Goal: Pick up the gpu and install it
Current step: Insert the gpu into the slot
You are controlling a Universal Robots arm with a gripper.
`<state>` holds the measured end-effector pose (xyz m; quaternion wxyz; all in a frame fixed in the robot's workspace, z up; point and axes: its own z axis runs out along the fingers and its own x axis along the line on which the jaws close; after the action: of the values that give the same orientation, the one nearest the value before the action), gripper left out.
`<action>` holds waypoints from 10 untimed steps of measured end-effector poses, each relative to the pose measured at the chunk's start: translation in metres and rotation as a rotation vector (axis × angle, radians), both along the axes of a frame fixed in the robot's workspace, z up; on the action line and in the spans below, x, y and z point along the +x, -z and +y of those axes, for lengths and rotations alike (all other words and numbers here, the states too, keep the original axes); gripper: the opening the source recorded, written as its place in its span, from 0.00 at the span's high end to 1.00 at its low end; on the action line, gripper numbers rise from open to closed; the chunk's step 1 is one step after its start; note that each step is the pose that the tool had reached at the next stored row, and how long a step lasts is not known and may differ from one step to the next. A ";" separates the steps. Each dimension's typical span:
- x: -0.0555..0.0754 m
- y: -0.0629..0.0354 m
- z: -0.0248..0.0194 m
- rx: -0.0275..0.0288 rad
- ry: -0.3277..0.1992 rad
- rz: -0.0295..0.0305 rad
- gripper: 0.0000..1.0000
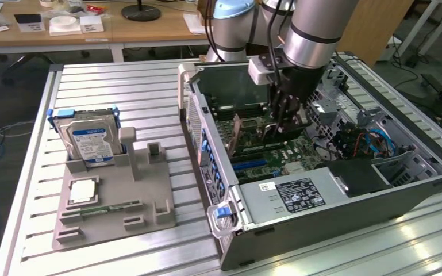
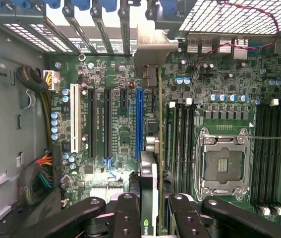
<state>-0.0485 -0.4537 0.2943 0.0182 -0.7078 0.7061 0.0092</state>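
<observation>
My gripper (image 1: 286, 127) reaches down into the open computer case (image 1: 205, 144) and is shut on the gpu (image 1: 261, 138), which stands on edge over the motherboard (image 1: 282, 155). In the wrist view the gpu (image 2: 150, 173) runs edge-on between my black fingers (image 2: 126, 214), and the gripper (image 2: 152, 218) holds its near end. The card's silver bracket (image 2: 152, 47) stands clear of the case's rear slot openings. The card sits just beside the blue slot (image 2: 139, 119), between it and the memory slots (image 2: 180, 134). Whether it is seated in a slot I cannot tell.
A grey fixture (image 1: 113, 221) on the exterior view's left holds a hard drive (image 1: 90, 141) and a memory stick (image 1: 102, 211). Inside the case are the CPU socket (image 2: 222, 163), cable bundles (image 2: 36, 173), a power supply (image 1: 298, 195) and drive cables (image 1: 362, 141).
</observation>
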 end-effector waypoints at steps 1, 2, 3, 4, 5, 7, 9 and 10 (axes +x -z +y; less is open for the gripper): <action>0.000 0.0006 -0.0001 0.0001 0.000 0.0000 0.73; 0.000 0.0008 -0.0004 0.0001 0.000 0.0000 0.73; -0.001 0.0009 -0.0011 0.0000 0.000 0.0000 0.73; -0.001 0.0011 -0.0018 0.0000 0.000 0.0000 0.73; -0.001 0.0015 -0.0021 0.0001 0.000 0.0000 0.73; -0.002 0.0022 -0.0025 0.0000 0.000 0.0000 0.73; -0.003 0.0029 -0.0026 0.0000 0.000 0.0000 0.73; -0.004 0.0036 -0.0026 0.0002 0.000 -0.0001 0.73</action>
<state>-0.0525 -0.4563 0.2907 0.0182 -0.7078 0.7061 0.0093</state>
